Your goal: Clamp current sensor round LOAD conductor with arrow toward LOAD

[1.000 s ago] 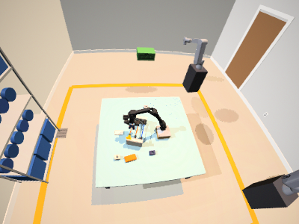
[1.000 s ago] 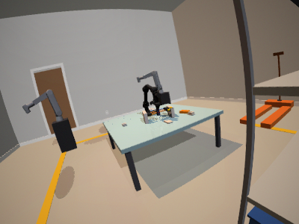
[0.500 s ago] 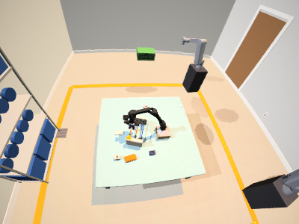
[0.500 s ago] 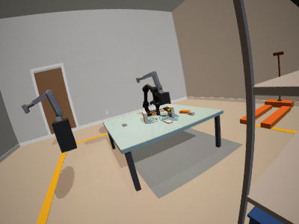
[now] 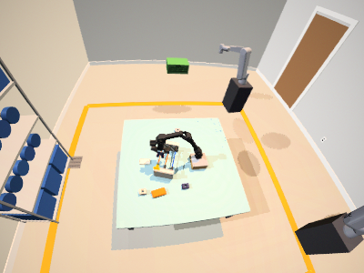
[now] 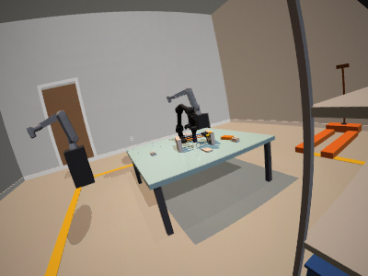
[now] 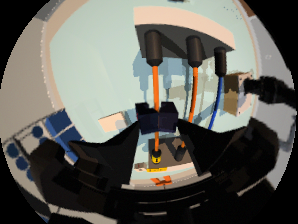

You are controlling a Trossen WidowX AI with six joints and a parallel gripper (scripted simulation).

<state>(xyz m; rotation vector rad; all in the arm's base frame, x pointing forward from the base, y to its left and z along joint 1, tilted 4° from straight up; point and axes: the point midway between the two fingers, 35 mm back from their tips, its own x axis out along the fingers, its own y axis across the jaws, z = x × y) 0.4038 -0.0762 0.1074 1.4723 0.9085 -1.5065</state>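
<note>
Holds dark sensor [image 7: 168, 118] in gripper [image 5: 160, 156] [image 6: 194, 140] [image 7: 158, 121], fingers part-open; aligns gap with 1 orange conductor [image 7: 156, 87], crossways to fingers, nearest left edge of table [image 5: 136, 209] [image 6: 198, 162] [image 7: 75, 55] in top view.

Beyond the table stand a green crate [image 5: 177, 65] and a brown door [image 5: 312, 59] [image 6: 67, 120]

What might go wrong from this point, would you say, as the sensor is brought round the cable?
The dark sensor in the end effector has a gap between its halves, and the left orange cable lines up with it; a small sideways error might leave the cable pinched between the faces.

The middle orange cable runs close by, so the sensor or a finger could bump it.

The arrow isn't readable here, so the sensor might latch facing the wrong way.
</note>
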